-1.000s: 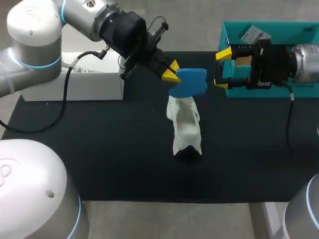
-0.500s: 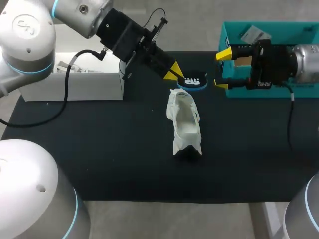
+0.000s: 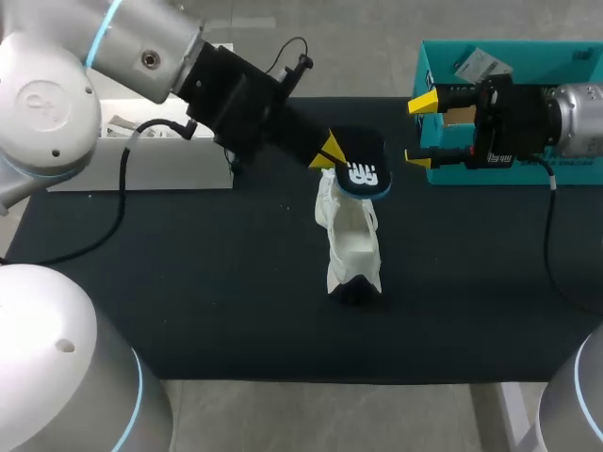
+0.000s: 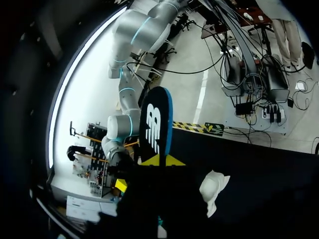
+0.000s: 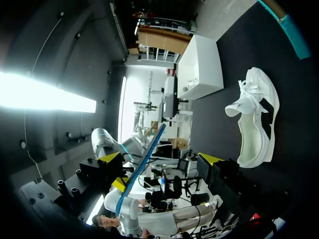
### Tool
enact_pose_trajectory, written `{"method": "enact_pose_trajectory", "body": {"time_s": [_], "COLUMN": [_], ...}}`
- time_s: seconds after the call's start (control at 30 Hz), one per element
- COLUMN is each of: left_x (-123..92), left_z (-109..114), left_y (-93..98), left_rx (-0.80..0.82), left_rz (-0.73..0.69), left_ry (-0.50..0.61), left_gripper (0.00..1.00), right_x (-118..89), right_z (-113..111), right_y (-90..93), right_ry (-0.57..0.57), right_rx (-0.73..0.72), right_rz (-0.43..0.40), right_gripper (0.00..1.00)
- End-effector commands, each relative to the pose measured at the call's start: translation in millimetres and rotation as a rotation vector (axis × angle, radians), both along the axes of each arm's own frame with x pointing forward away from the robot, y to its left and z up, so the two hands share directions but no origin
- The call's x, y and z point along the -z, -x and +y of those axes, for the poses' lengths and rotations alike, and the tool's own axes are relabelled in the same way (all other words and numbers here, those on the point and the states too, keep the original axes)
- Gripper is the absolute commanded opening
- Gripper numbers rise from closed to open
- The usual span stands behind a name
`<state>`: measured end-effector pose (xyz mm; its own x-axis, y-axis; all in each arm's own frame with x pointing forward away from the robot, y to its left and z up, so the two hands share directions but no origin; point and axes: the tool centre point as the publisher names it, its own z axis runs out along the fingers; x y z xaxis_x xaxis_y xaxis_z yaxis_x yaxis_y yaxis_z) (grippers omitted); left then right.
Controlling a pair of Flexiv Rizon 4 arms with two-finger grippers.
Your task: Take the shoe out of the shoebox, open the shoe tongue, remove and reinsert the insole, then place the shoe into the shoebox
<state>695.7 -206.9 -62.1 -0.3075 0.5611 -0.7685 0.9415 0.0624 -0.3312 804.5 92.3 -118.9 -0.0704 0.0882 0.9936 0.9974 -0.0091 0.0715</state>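
One shoe [image 3: 350, 240] on the table [image 3: 188, 282]; one insole [image 3: 363, 168] clamped in the left gripper [image 3: 328, 155] above it; right gripper [image 3: 420, 131] spread wide beside one shoebox [image 3: 426, 71]; one white box [image 3: 141, 165] well apart.

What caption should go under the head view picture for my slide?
The left end effector holds the insole over the white shoe on the black table.

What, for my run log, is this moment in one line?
left gripper: shut on insole | right gripper: open | shoe: on table, outside shoebox
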Motion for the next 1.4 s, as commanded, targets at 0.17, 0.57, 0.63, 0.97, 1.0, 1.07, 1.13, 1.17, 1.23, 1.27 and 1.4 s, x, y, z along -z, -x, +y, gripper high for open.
{"method": "enact_pose_trajectory", "body": {"time_s": [0.17, 0.57, 0.63, 0.97, 1.0, 1.07, 1.13, 1.17, 1.23, 1.27, 1.4], "left_x": [16, 34, 35, 36, 36, 36, 36, 36, 36, 36, 35], "left_z": [-17, -40, -43, -45, -45, -45, -45, -45, -45, -45, -44], "left_y": [-13.6, -30.8, -31.4, -32.6, -32.6, -32.6, -32.6, -32.6, -32.6, -32.6, -32.6], "left_rx": [0.055, 0.059, 0.064, 0.044, 0.044, 0.044, 0.044, 0.044, 0.044, 0.044, 0.073], "left_rz": [-0.08, -0.082, -0.091, -0.041, -0.041, -0.041, -0.041, -0.041, -0.041, -0.041, -0.153], "left_ry": [-0.055, -0.062, -0.065, -0.065, -0.065, -0.065, -0.065, -0.065, -0.065, -0.065, -0.076], "left_gripper": [0.0, 0.0, 0.0, 0.0, 0.0, 0.0, 0.0, 0.0, 0.0, 0.0, 0.0], "right_x": [1, 0, 1, 1, 1, 1, 1, 1, 1, 2, 4], "right_z": [1, 7, 8, 8, 7, 6, 6, 5, 5, 5, 9], "right_y": [-0.4, -0.1, -0.6, -1.5, -2.0, -2.3, -2.5, -2.6, -3.2, -3.6, -4.8], "right_ry": [0.0, -0.02, -0.024, -0.027, -0.027, -0.027, -0.028, -0.028, -0.028, -0.028, -0.03], "right_rx": [0.001, 0.004, 0.002, -0.005, -0.004, -0.001, 0.001, 0.002, 0.002, 0.002, -0.011], "right_rz": [0.0, 0.0, 0.003, 0.009, 0.009, 0.007, 0.005, 0.004, 0.005, 0.006, 0.015], "right_gripper": [1.0, 1.0, 1.0, 1.0, 1.0, 1.0, 1.0, 1.0, 1.0, 1.0, 1.0]}}
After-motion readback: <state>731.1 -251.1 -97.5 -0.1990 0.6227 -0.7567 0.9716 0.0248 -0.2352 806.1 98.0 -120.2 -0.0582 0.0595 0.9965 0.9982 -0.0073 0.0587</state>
